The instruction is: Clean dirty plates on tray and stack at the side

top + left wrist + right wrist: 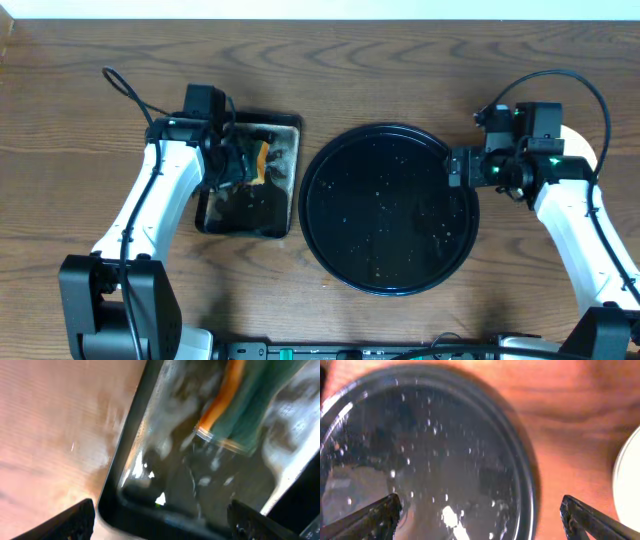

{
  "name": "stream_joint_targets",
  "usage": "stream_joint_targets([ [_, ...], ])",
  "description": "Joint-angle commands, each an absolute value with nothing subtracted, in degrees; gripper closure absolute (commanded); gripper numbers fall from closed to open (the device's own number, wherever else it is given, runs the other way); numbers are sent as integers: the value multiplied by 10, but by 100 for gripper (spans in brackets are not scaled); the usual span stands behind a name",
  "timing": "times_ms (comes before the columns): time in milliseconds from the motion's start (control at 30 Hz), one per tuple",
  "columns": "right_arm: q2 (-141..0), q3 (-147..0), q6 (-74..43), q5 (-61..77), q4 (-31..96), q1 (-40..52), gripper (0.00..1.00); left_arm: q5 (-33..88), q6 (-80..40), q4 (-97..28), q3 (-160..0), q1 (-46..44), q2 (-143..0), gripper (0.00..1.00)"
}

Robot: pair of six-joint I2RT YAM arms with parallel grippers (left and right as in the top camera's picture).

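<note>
While the right claw [458, 168] gapes, the tray [345, 240] lies beneath it.

Left gripper [161, 510] hangs wide open over the sponge tray [125, 460], rim right under the fingertips, sponge [240, 405] blocking straight ahead. Right gripper [480, 512], wide too, has the round tray [526, 475] floor open ahead, and a plate [631, 485] off to its right.

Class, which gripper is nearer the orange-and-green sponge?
Left. The left gripper sits right beside the sponge in the small rectangular tray; the right gripper is far off, at the round tray's right rim.
</note>
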State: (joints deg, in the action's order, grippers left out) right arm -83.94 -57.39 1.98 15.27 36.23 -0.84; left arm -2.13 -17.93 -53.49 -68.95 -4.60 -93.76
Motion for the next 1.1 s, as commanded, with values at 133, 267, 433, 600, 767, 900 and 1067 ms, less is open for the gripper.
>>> stream_joint_targets([
  [133,-829,-574,6,128,435,-5,1,-17,-172,-616,-701,-45,-904,14],
  [267,-793,-569,-4,114,456,-5,1,-2,-166,-612,-675,-45,-856,14],
  [433,-678,-512,-3,107,411,-3,1,15,-135,-539,-597,-48,-736,14],
  [600,-537,-436,-4,86,379,-3,1,25,-117,-445,-493,-58,-591,14],
  [767,-445,-405,-4,65,376,-3,1,23,-123,-393,-415,-61,-457,14],
  [900,-416,-404,-4,65,378,-3,1,23,-123,-399,-408,-61,-412,14],
  [1067,-418,-404,-4,65,394,-3,1,23,-123,-400,-408,-61,-404,14],
])
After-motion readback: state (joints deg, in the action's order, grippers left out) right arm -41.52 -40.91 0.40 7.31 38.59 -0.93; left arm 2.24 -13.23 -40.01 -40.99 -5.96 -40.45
